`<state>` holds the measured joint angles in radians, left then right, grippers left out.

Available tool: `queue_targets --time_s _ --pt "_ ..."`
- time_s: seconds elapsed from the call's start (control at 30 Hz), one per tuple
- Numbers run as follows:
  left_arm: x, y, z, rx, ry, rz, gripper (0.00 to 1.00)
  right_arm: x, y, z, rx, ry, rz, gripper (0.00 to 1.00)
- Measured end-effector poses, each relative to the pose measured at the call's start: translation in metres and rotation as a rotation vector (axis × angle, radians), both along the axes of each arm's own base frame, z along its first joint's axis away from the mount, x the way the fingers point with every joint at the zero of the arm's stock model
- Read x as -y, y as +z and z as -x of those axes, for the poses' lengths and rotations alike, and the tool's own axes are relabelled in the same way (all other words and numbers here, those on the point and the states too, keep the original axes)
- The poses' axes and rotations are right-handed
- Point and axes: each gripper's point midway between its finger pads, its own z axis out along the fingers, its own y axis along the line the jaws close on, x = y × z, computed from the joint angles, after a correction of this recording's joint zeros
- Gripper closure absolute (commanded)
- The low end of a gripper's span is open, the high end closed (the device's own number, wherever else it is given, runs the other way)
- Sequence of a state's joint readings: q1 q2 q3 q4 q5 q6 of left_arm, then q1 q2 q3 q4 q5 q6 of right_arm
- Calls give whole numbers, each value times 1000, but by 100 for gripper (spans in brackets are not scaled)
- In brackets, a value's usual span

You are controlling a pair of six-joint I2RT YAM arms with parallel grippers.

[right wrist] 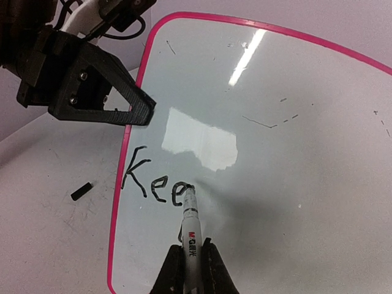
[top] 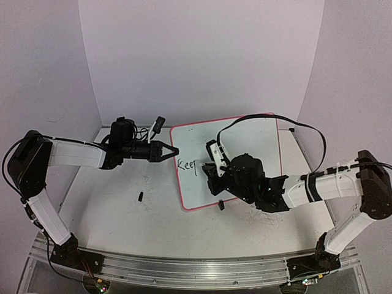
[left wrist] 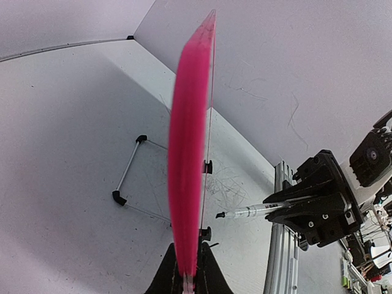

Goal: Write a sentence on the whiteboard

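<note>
black letters of the sentence (right wrist: 153, 184) reach only "keep"; my right hand (right wrist: 191, 257) grips the marker (right wrist: 190, 211), left hand (left wrist: 187, 269) pinches the whiteboard (right wrist: 275, 153); most remains.

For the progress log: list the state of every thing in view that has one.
Pink-rimmed white rectangular whiteboard: left rim clamped.
Black handwritten sentence: unfinished, "Keep" so far.
White plastic marker: uncapped, tip just off whiteboard.
Left gripper: shut on whiteboard.
Right gripper: shut on marker.
Small black piece: lying loose.
</note>
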<state>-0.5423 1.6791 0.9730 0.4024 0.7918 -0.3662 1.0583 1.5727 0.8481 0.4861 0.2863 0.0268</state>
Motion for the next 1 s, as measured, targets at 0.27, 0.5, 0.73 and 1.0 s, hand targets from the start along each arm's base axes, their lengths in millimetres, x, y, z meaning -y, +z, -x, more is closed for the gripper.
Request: queue_targets --time_s 0.27,0.5,0.73,1.0 --pt "0 0 0 0 0 0 92 -3 -6 -4 -3 -6 8 100" --pt "0 0 0 0 0 0 92 -3 -10 -6 -1 -16 11 100" --pt "0 0 0 0 1 0 92 -1 -10 -10 5 -38 13 100" --pt "0 0 0 0 2 0 92 3 -8 -13 17 -71 12 100"
